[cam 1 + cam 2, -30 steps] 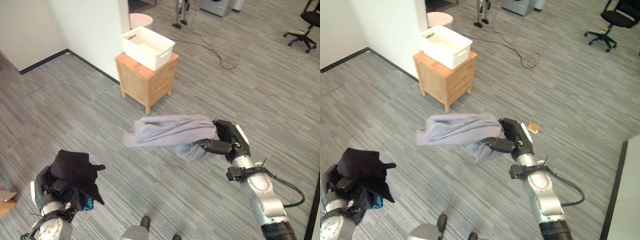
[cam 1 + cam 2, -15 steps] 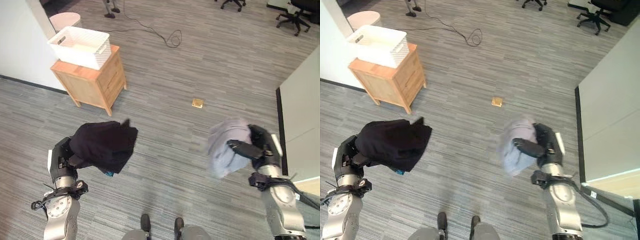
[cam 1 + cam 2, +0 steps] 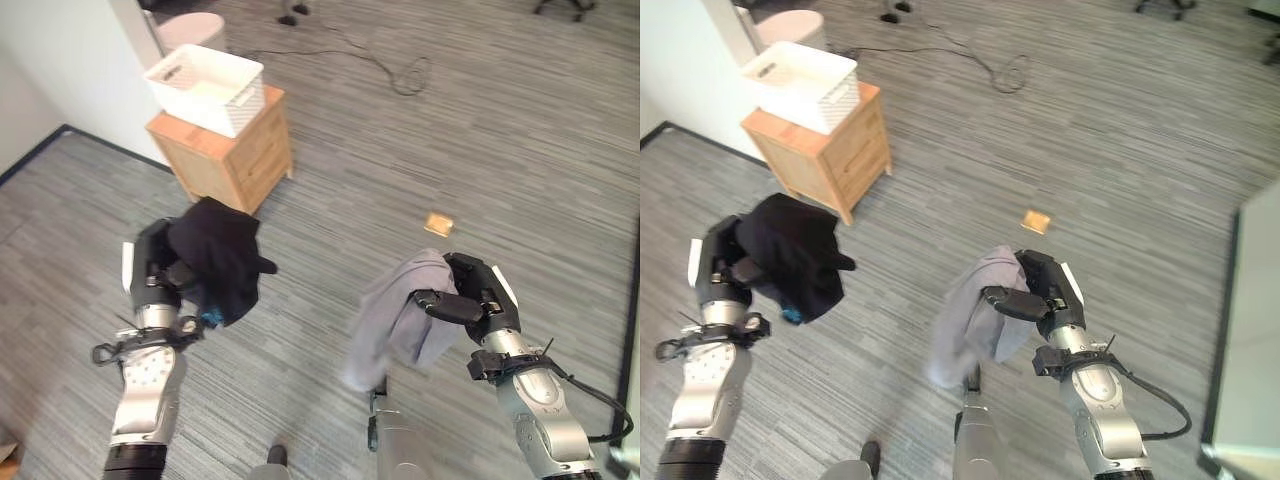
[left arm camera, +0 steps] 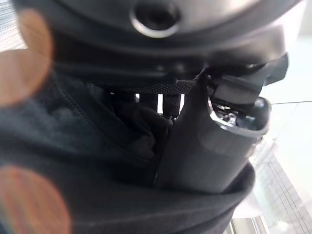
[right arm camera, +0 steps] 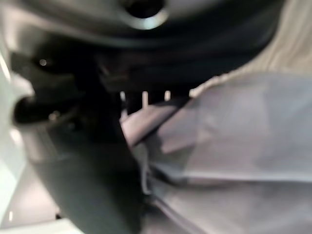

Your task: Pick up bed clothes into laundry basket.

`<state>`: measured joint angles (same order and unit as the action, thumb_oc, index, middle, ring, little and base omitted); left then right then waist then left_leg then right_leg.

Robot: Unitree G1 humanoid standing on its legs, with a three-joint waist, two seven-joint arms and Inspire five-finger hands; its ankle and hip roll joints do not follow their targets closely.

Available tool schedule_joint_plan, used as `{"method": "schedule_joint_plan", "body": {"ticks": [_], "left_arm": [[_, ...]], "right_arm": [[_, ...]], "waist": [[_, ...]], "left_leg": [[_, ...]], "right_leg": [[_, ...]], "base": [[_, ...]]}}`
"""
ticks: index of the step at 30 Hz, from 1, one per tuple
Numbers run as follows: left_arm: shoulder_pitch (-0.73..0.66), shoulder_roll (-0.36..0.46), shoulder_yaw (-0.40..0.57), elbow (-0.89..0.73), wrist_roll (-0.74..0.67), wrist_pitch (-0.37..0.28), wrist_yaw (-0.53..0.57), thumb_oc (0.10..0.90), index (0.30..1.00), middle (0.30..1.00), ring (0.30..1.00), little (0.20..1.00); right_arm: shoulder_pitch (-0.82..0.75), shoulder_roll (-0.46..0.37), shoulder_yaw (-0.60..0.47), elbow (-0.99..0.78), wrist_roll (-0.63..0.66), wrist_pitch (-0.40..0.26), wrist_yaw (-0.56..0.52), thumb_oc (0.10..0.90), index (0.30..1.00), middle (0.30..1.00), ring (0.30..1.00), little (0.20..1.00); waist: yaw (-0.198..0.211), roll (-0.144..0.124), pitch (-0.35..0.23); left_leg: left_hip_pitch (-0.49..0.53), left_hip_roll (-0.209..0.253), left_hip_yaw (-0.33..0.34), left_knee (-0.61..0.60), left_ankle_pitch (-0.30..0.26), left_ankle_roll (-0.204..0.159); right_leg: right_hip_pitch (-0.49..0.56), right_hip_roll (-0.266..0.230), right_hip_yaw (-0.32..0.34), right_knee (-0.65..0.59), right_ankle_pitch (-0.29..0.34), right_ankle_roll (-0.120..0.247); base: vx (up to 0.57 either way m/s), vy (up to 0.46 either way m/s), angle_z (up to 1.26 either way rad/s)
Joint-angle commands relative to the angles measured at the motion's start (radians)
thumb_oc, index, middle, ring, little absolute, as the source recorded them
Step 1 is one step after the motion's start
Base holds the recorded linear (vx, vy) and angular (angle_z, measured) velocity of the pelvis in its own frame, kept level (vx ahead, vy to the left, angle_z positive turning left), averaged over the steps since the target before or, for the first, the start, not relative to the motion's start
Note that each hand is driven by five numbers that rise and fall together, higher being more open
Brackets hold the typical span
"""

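Left hand clenched on a bunched black fabric garment, carried clear of the grey striped floor; own wrist view confirms dark cloth gathered between thumb and fingers. Right hand clenched on a pale grey fabric garment, thumb laid across its upper fold, remainder hanging free with long axis roughly vertical, lower end toward 7 o'clock of the hand. Grey cloth seen pressed into the palm in the right wrist view. Target located: white slatted plastic laundry basket, standing on a small light wooden cabinet with drawers against the white wall. From the left hand, basket bearing about 12 to 1 o'clock, fairly near; from the right hand, about 10 to 11 o'clock, well apart. Left hand judged the nearer of the two, hence black garment likely first in. Basket rim standing above both hands' apparent carrying line, so a lift and forward reach over the near rim judged necessary. Risk noted: hanging tail of the grey garment may snag the cabinet edge or drape outside the basket. Small tan square object on the floor at 12 o'clock of the right hand, not involved.
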<state>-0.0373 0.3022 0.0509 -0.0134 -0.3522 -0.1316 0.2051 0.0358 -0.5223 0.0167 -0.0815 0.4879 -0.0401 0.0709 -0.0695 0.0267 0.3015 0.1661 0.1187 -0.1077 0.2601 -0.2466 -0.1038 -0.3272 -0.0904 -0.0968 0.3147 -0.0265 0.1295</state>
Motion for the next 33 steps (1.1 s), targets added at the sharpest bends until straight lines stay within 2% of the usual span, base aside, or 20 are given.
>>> {"method": "schedule_joint_plan", "body": {"ticks": [1,2,3,4,5,6,7,9,11,12,13,16,17,18,20,26,33], "left_arm": [[-0.056,0.075,0.037,-0.134,-0.031,-0.146,-0.036,0.4,0.3,0.3,0.3,0.3],[-0.063,0.064,0.014,-0.142,-0.051,-0.136,-0.057,0.4,0.3,0.3,0.3,0.3],[-0.073,0.063,0.001,-0.142,-0.05,-0.134,-0.057,0.4,0.3,0.3,0.3,0.3],[-0.074,0.063,0.001,-0.142,-0.05,-0.134,-0.056,0.4,0.3,0.3,0.3,0.3],[-0.089,0.062,-0.004,-0.127,-0.053,-0.137,-0.051,0.4,0.3,0.3,0.3,0.3],[-0.1,0.048,-0.02,-0.118,-0.07,-0.143,-0.036,0.4,0.3,0.3,0.3,0.3],[-0.101,0.041,-0.017,-0.11,-0.075,-0.147,-0.02,0.4,0.3,0.3,0.3,0.3],[-0.103,0.031,-0.017,-0.09,-0.077,-0.149,0.002,0.4,0.3,0.3,0.3,0.3],[-0.103,0.026,-0.021,-0.084,-0.078,-0.154,0.005,0.4,0.3,0.3,0.3,0.3],[-0.104,0.023,-0.025,-0.08,-0.076,-0.157,0.015,0.4,0.3,0.3,0.3,0.3],[-0.103,0.018,-0.032,-0.079,-0.074,-0.156,0.023,0.4,0.3,0.3,0.3,0.3],[-0.095,0.023,-0.023,-0.086,-0.064,-0.161,0.033,0.4,0.3,0.3,0.3,0.3],[-0.094,0.024,-0.023,-0.086,-0.064,-0.161,0.033,0.4,0.3,0.3,0.3,0.3],[-0.103,0.032,-0.022,-0.078,-0.058,-0.159,0.033,0.4,0.3,0.3,0.3,0.3],[-0.106,0.036,-0.023,-0.07,-0.051,-0.155,0.033,0.4,0.3,0.3,0.3,0.3],[-0.077,0.055,0.004,-0.073,-0.035,-0.156,0.036,0.4,0.3,0.3,0.3,0.3],[-0.027,0.067,0.04,-0.062,-0.025,-0.151,0.052,0.4,0.3,0.3,0.3,0.3]], "right_arm": [[-0.096,0.003,-0.009,-0.07,0.069,-0.113,0.044,0.4,0.3,0.3,0.3,0.3],[-0.084,-0.023,0.005,-0.088,0.063,-0.112,0.057,0.4,0.3,0.3,0.3,0.3],[-0.081,-0.034,0.01,-0.086,0.053,-0.116,0.049,0.4,0.3,0.3,0.3,0.3],[-0.081,-0.033,0.011,-0.085,0.052,-0.117,0.048,0.4,0.3,0.3,0.3,0.3],[-0.076,-0.034,0.009,-0.075,0.054,-0.121,0.034,0.4,0.3,0.3,0.3,0.3],[-0.094,-0.035,0.028,-0.052,0.057,-0.12,0.013,0.4,0.3,0.3,0.3,0.3],[-0.107,-0.034,0.037,-0.055,0.058,-0.12,0.008,0.4,0.3,0.3,0.3,0.3],[-0.123,-0.034,0.051,-0.059,0.061,-0.121,0.009,0.4,0.3,0.3,0.3,0.3],[-0.134,-0.034,0.061,-0.05,0.06,-0.12,0.012,0.4,0.3,0.3,0.3,0.3],[-0.14,-0.029,0.071,-0.047,0.059,-0.12,0.01,0.4,0.3,0.3,0.3,0.3],[-0.154,-0.016,0.092,-0.039,0.058,-0.119,0.007,0.4,0.3,0.3,0.3,0.3],[-0.158,0.008,0.116,-0.027,0.05,-0.115,0.011,0.4,0.3,0.3,0.3,0.3],[-0.157,0.009,0.117,-0.028,0.05,-0.115,0.011,0.4,0.3,0.3,0.3,0.3],[-0.137,0.019,0.111,-0.03,0.04,-0.111,0.017,0.4,0.3,0.3,0.3,0.3],[-0.096,0.02,0.095,-0.036,0.025,-0.106,0.028,0.4,0.3,0.3,0.3,0.3],[0.002,0.054,0.071,-0.04,-0.006,-0.101,0.04,0.4,0.3,0.3,0.3,0.3],[0.012,0.076,0.081,-0.055,-0.031,-0.092,0.041,0.4,0.3,0.3,0.3,0.3]], "waist": [[-0.036,-0.068,-0.134],[-0.017,-0.102,-0.106],[-0.02,-0.12,-0.1],[-0.017,-0.116,-0.096],[-0.01,-0.117,-0.086],[0.024,-0.112,-0.066],[0.031,-0.111,-0.064],[0.037,-0.112,-0.069],[0.042,-0.111,-0.068],[0.048,-0.108,-0.067],[0.061,-0.102,-0.069],[0.068,-0.102,-0.074],[0.069,-0.103,-0.073],[0.064,-0.102,-0.086],[0.047,-0.097,-0.103],[0.027,-0.089,-0.12],[0.026,-0.087,-0.118]], "left_leg": [[0.092,0.016,0.099,0.166,0.221,-0.038],[-0.052,0.066,0.181,0.406,0.251,-0.018],[-0.08,0.112,0.26,0.426,0.264,-0.003],[-0.077,0.117,0.262,0.43,0.26,-0.004],[-0.088,0.152,0.304,0.421,0.282,-0.004],[-0.157,0.138,0.313,0.38,0.252,-0.014],[-0.185,0.119,0.302,0.373,0.236,-0.017],[-0.23,0.103,0.307,0.276,0.236,-0.016],[-0.232,0.086,0.296,0.246,0.236,-0.017],[-0.244,0.065,0.279,0.205,0.235,-0.015],[-0.262,0.025,0.238,0.111,0.23,-0.008],[-0.215,-0.007,0.185,0.018,0.223,-0.004],[-0.211,-0.008,0.187,0.016,0.223,-0.004],[-0.161,-0.023,0.174,-0.071,0.204,0.007],[-0.115,-0.035,0.176,-0.151,0.198,0.024],[-0.098,-0.061,0.189,-0.212,0.193,0.049],[-0.099,-0.076,0.207,-0.182,0.154,0.073]], "right_leg": [[0.103,-0.024,-0.013,-0.177,0.065,-0.002],[0.216,-0.01,-0.038,-0.231,0.026,-0.057],[0.247,-0.008,-0.06,-0.248,0.01,-0.076],[0.251,-0.003,-0.059,-0.25,0.011,-0.077],[0.289,0.012,-0.061,-0.268,-0.01,-0.089],[0.356,0.02,-0.069,-0.292,-0.031,-0.089],[0.376,0.022,-0.07,-0.301,-0.037,-0.085],[0.391,0.02,-0.072,-0.299,-0.05,-0.082],[0.407,0.02,-0.066,-0.296,-0.06,-0.082],[0.414,0.023,-0.058,-0.289,-0.072,-0.083],[0.43,0.034,-0.041,-0.269,-0.088,-0.082],[0.437,0.043,0.0,-0.238,-0.104,-0.083],[0.438,0.043,0.002,-0.237,-0.105,-0.083],[0.44,0.048,0.015,-0.243,-0.105,-0.077],[0.441,0.047,0.025,-0.255,-0.1,-0.067],[0.415,0.027,0.055,-0.277,-0.084,-0.039],[0.39,0.01,0.099,-0.245,-0.077,-0.016]], "base": [[0.57,-0.591,0.28],[0.38,-0.496,-0.08],[0.37,-0.501,-0.24],[0.19,-0.233,-0.02],[0.33,-0.2,0.17],[0.42,-0.229,0.19],[0.42,-0.176,0.18],[0.29,-0.053,0.2],[0.18,-0.007,-0.23],[0.26,0.012,-0.39],[0.33,0.029,-0.35],[0.22,0.048,-0.51],[0.17,0.063,-0.82],[0.16,0.077,-0.72],[0.15,0.092,-0.53],[0.03,0.096,-0.02],[0.01,0.085,-0.05]]}}
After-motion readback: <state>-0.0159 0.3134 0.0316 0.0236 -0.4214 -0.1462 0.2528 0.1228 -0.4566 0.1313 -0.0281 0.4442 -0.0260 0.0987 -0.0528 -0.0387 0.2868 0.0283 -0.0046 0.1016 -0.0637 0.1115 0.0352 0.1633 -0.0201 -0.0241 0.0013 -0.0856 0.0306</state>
